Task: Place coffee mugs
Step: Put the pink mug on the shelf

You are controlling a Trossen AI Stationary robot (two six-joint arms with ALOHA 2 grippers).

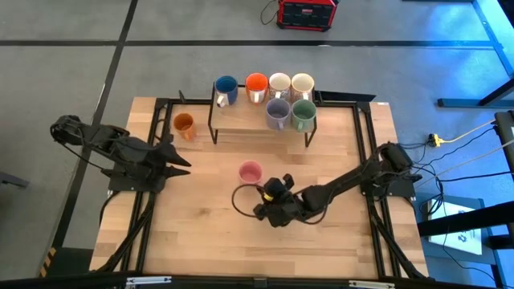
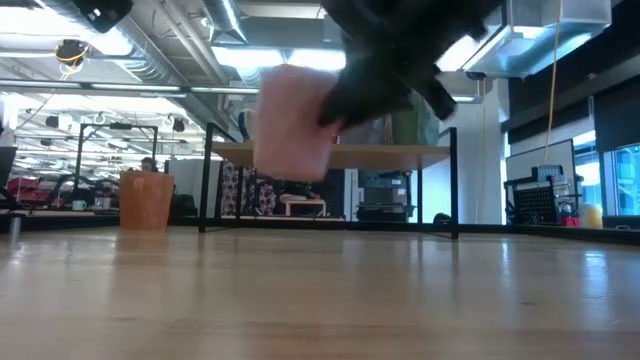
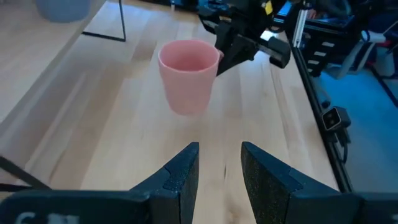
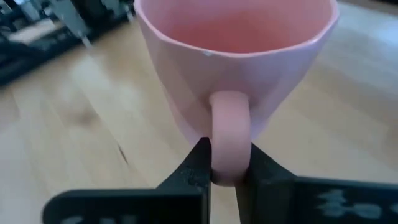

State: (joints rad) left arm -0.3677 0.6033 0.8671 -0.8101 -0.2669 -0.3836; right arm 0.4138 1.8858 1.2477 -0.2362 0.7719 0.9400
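Observation:
The pink mug hangs in the air near the table's middle, its mouth up, with my right gripper shut on its handle. In the low view the pink mug is well above the wood. My left gripper is open and empty, left of the mug and pointing at it. The amber mug stands on the table at the far left. The blue, red-orange, two cream, lavender and green mugs sit on the rack. My right gripper pinches the pink mug's handle between its two fingers, which lie one on each side of the loop's lower part. It comes at the handle slanting down, from the table's near-right side. The mug is lifted clear of the table and stays nearly upright.
A black-framed rack with a wooden shelf stands at the table's far edge, partly filled with mugs. Bare wood lies between the rack and the pink mug and along the near side. Black rails run along the table's left and right sides.

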